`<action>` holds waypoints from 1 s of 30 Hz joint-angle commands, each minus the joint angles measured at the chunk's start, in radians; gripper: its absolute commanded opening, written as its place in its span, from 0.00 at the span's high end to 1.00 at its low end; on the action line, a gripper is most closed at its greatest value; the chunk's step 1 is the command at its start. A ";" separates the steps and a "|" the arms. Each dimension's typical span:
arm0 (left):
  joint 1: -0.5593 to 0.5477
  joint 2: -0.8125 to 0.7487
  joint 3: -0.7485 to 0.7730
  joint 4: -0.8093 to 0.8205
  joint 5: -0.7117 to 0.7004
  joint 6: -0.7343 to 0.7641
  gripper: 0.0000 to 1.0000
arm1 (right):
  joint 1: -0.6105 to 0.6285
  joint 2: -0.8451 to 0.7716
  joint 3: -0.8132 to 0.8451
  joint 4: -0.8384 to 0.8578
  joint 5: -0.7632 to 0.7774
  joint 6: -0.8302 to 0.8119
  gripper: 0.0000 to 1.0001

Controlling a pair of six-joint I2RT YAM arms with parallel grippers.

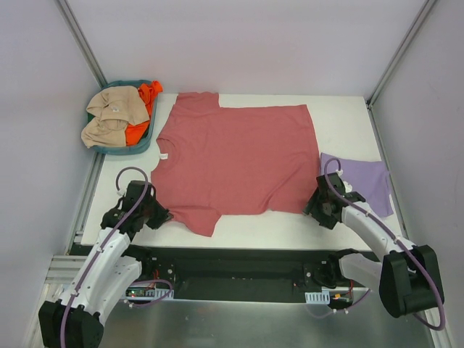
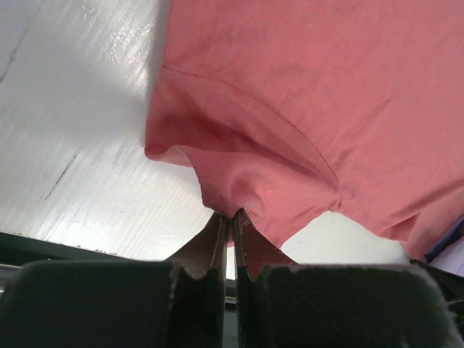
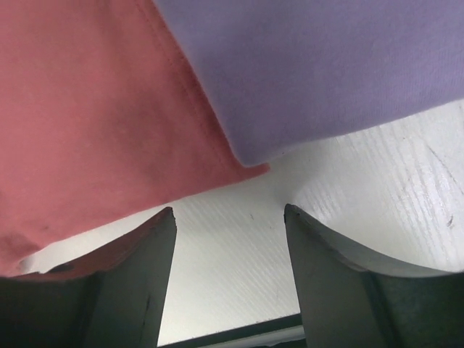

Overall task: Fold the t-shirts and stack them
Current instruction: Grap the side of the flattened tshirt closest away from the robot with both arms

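Note:
The large brick-red t-shirt [image 1: 235, 156] lies spread flat on the white table, collar to the left. The pale lavender t-shirt [image 1: 361, 181] lies folded at the right, its edge over the red shirt's near right corner [image 3: 87, 123]. My left gripper [image 1: 161, 214] is shut on the red shirt's near left sleeve edge [image 2: 232, 196], which bunches at my fingertips. My right gripper [image 1: 313, 208] is open and empty, just short of the red shirt's hem corner and the lavender shirt [image 3: 312, 72]; bare table shows between its fingers [image 3: 156, 261].
A small teal basket [image 1: 123, 148] with beige and orange cloth sits at the back left of the table. Grey walls and metal frame posts close in both sides. The table's near edge [image 1: 239, 249] runs just in front of both grippers.

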 commanded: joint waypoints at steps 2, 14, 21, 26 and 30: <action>0.006 -0.008 -0.027 -0.015 0.041 0.016 1.00 | -0.001 0.001 -0.052 0.080 0.052 0.081 0.38; 0.006 -0.040 -0.032 -0.017 0.045 0.008 1.00 | 0.000 0.065 -0.071 0.180 0.098 0.128 0.47; 0.006 -0.052 0.020 -0.104 -0.039 0.006 1.00 | 0.009 0.004 -0.081 0.131 0.078 0.110 0.99; 0.006 -0.121 0.069 -0.221 -0.160 0.005 1.00 | 0.022 -0.105 -0.078 -0.004 0.065 0.064 0.99; 0.006 -0.175 0.037 -0.232 -0.134 -0.017 1.00 | 0.034 -0.185 -0.109 -0.093 0.013 0.058 0.99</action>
